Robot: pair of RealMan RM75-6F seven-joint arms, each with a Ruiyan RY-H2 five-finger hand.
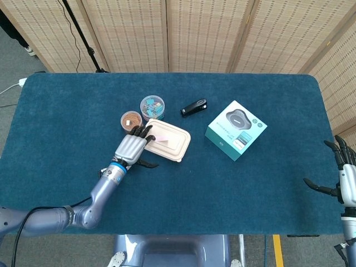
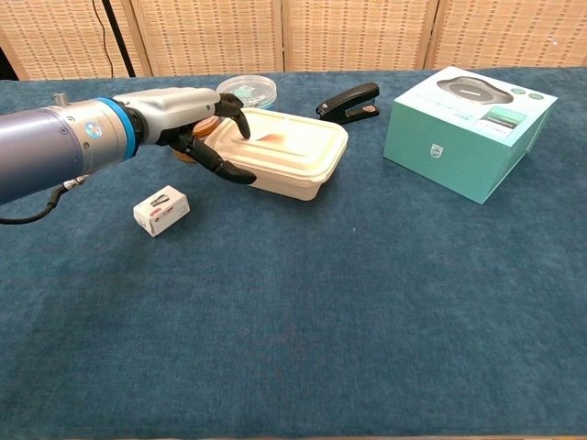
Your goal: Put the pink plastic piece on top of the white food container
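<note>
Pink plastic piece lying on white food container lid, partly hidden by left hand, fingers spread above it, gripping nothing, right hand open, cut off at frame edge.

The pink piece lies on the container, stapler behind, box right.
</note>
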